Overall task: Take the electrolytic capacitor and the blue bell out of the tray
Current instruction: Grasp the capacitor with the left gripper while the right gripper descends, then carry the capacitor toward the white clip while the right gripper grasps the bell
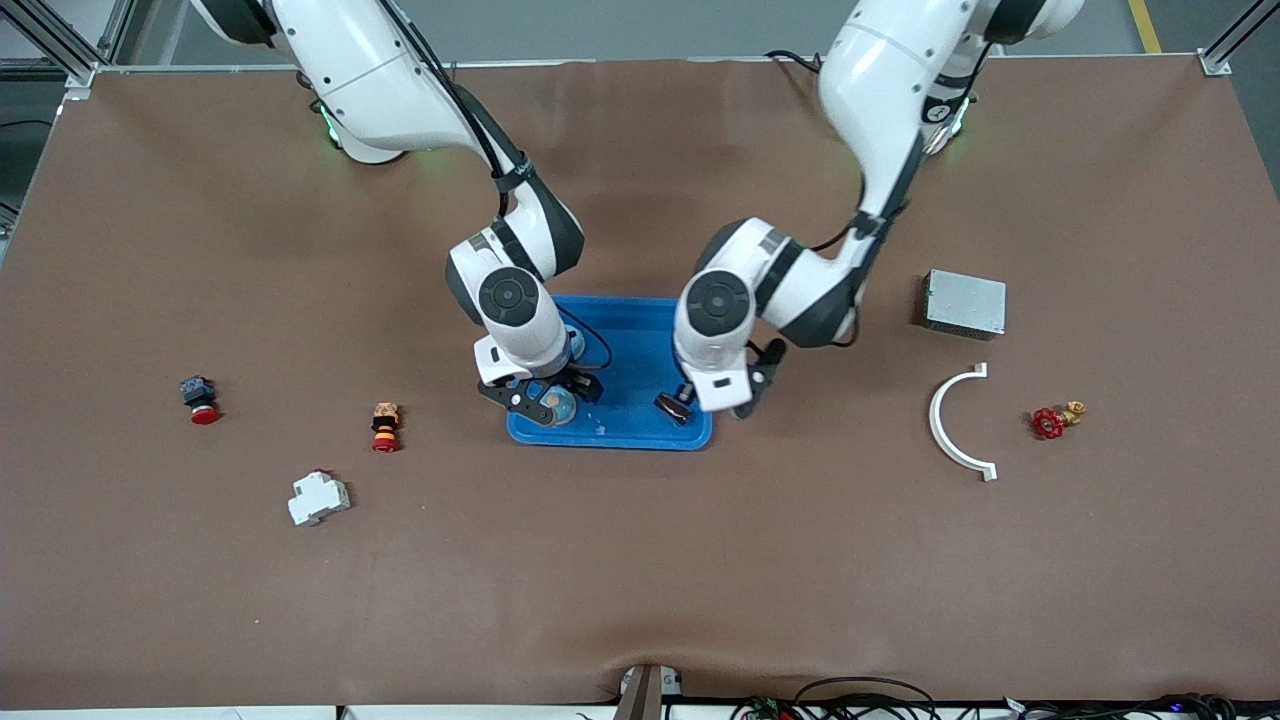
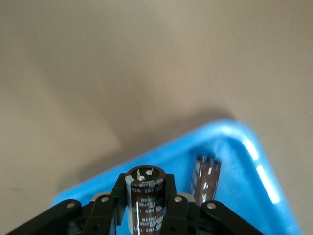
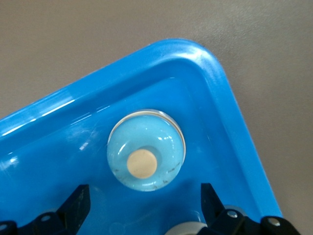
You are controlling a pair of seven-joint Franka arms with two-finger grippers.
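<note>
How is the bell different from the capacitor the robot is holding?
The bell is light blue and round like a dome with a tan button on top; the capacitor is a dark brown cylinder with a black top. The bell rests in the blue tray with the right gripper open around it; the capacitor is pinched upright in the left gripper over the tray's corner. Both are small parts at the same tray.

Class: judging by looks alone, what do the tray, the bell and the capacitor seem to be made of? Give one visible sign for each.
Tray: probably glossy blue plastic; bright highlights run along its rounded rim.
Bell: seemingly glossy painted metal or plastic; smooth pale-blue dome, matte tan button.
Capacitor: likely a metal can in shiny dark-brown printed sleeve; black top with silvery terminals shows.
</note>
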